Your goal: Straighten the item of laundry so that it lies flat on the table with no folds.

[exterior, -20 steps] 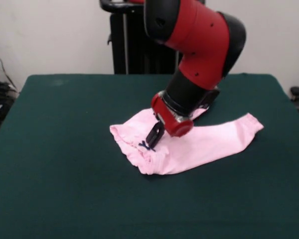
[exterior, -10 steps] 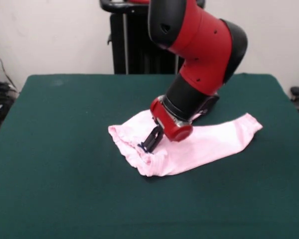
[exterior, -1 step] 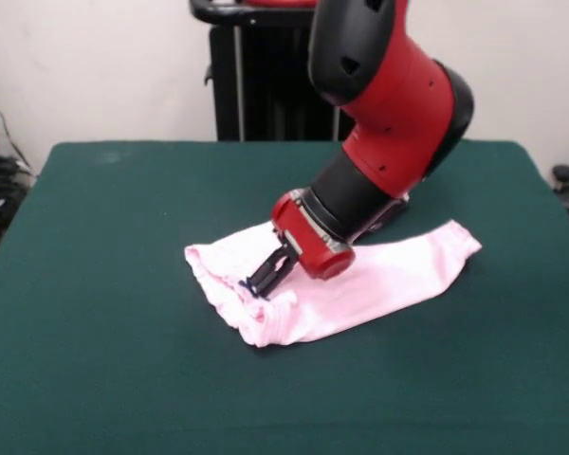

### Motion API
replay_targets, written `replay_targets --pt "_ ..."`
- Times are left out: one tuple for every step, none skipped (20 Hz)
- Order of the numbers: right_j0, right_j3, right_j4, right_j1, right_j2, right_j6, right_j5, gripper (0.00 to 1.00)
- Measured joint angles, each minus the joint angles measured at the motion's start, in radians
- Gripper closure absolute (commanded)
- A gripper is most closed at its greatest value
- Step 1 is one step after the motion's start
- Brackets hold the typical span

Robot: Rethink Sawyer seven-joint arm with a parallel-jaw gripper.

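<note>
Pink baby pants pinched at the waistband on green felt.
The small pale pink cotton baby pants (exterior, -1 step: 341,284) lie rumpled at the centre of the large dark green felt table (exterior, -1 step: 95,360), one leg stretching toward 2 o'clock; the red-and-black arm's gripper (exterior, -1 step: 260,282) is clenched on their gathered waistband at the 9 o'clock end.
</note>
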Motion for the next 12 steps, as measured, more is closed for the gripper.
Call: replay_targets --pt "0.009 -0.008 0.003 0.016 -0.017 0.000 0.000 1.00" --pt "0.015 -0.012 0.006 0.026 -0.028 0.000 0.000 1.00" --pt "0.021 -0.017 0.009 0.036 -0.039 0.000 0.000 1.00" --pt "0.025 -0.020 0.012 0.043 -0.047 0.000 0.000 1.00" --pt "0.032 -0.026 0.017 0.059 -0.066 0.000 0.000 1.00" --pt "0.037 -0.031 0.022 0.072 -0.080 0.000 0.000 1.00" --pt "0.038 -0.032 0.024 0.075 -0.084 0.000 0.000 1.00" --pt "0.040 -0.035 0.030 0.084 -0.094 0.000 0.000 1.00" --pt "0.041 -0.038 0.036 0.095 -0.107 0.000 0.000 1.00" --pt "0.042 -0.041 0.044 0.108 -0.124 0.000 0.000 1.00" --pt "0.042 -0.043 0.050 0.120 -0.140 0.000 0.000 1.00" --pt "0.043 -0.043 0.052 0.127 -0.149 0.000 0.000 1.00"
